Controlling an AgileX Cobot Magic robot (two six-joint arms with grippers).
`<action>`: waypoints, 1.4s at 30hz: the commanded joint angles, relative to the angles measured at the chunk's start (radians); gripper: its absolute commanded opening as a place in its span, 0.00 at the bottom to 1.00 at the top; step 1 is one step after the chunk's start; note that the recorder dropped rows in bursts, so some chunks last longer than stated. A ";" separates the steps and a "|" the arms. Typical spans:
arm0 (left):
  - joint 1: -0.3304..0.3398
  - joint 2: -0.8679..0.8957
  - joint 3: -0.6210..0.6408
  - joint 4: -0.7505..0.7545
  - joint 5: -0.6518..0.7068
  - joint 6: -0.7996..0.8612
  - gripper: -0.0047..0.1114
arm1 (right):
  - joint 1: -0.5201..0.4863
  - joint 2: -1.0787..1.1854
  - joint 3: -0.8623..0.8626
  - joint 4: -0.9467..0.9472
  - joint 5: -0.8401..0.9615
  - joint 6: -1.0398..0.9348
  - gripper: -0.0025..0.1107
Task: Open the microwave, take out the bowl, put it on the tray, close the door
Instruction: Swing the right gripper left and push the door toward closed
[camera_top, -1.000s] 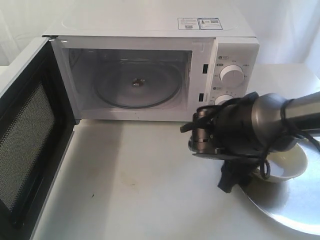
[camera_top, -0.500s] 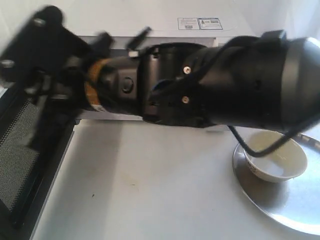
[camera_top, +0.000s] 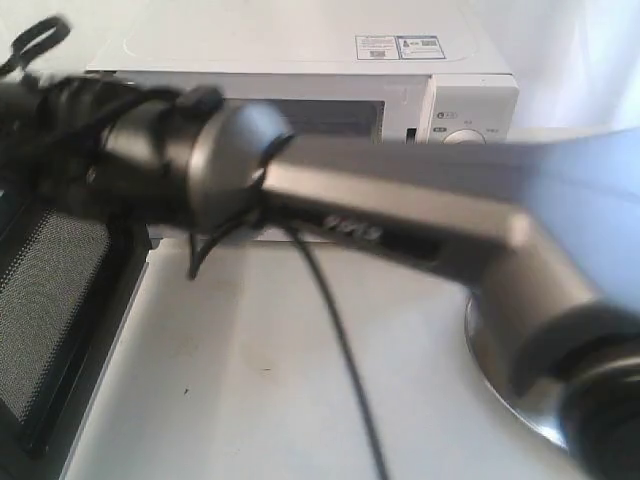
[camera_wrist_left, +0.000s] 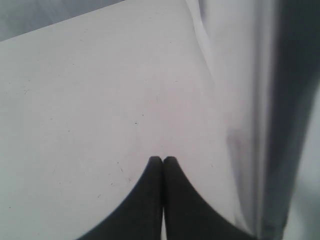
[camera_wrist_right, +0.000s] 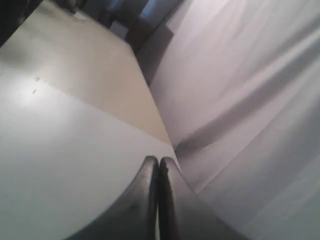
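- Okay, the right arm (camera_top: 400, 220) lies blurred across the front of the microwave (camera_top: 300, 45), its wrist end by the door (camera_top: 50, 300).
- The door stands swung wide at the microwave's left side, black mesh inner face showing. The handle is not visible.
- Right gripper (camera_wrist_right: 158, 161): fingers pressed together, nothing between them. Left gripper (camera_wrist_left: 163, 160): same, closed and empty over the bare white table (camera_top: 300, 380).
- The tray (camera_top: 495, 365) sits in front of the microwave's right end, with only a silver sliver showing past the arm.
- The bowl is hidden behind the arm, so I cannot confirm it is on the tray.
- Likely step: closing the door.
- Handling guess: the door is a stiff hinged panel that swings lightly, so it needs a push, not a grasp. Closed fingertips against the outer face or free edge should do. Keep off the mesh.
- The bowl, if ceramic, is fragile and slick on metal, so the arm should clear it.
- Materials: glossy white boxy casing, round white dial (camera_top: 462, 135), shiny round shallow tray, matte table, white cloth backdrop.
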 joint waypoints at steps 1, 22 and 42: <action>-0.004 -0.004 -0.004 -0.004 0.000 -0.002 0.04 | 0.083 0.120 -0.057 -0.227 0.166 -0.190 0.02; -0.004 -0.004 -0.004 -0.004 0.000 -0.002 0.04 | 0.034 -0.054 -0.052 -0.127 0.862 -0.344 0.02; -0.004 -0.004 -0.004 -0.004 0.000 -0.002 0.04 | -0.285 0.005 0.052 0.063 1.338 -0.353 0.02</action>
